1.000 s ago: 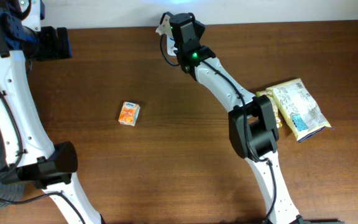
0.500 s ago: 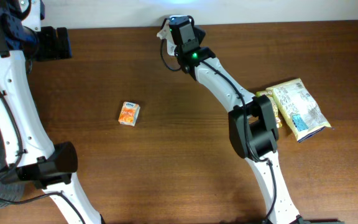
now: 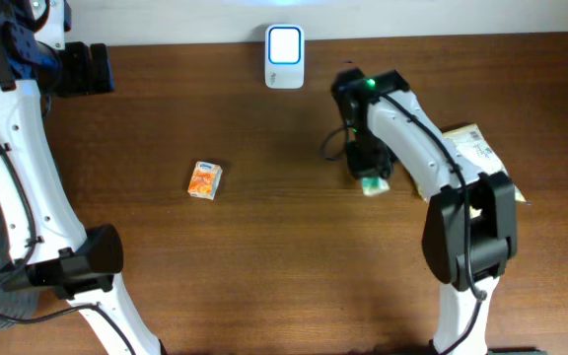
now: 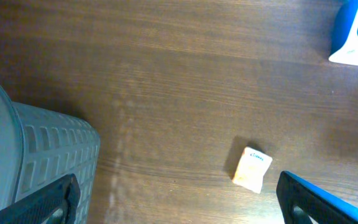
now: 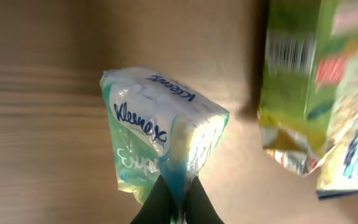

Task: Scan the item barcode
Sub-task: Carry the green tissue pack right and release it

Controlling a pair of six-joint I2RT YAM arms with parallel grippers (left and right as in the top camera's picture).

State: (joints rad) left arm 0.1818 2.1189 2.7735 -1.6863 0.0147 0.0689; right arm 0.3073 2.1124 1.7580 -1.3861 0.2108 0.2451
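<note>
Barely caught by one thin edge of its wrapper, the Kleenex pack (image 5: 160,143) hangs from the right gripper (image 5: 174,202), whose jaws are clamped on it. It is well apart from the scanner (image 3: 284,57), to its right and nearer the robot. Snack bags (image 5: 309,93) lie farther right of the scanner; an orange carton (image 3: 204,180) sits to the scanner's left, with the left gripper (image 4: 179,205) wide open and empty. So slight a hold could let the soft pack twist or slip, turning its barcode away. The right wrist view shows pinch and lettering but no scanner; the overhead shows the scanner, yet only a green corner of the pack beneath the arm.
</note>
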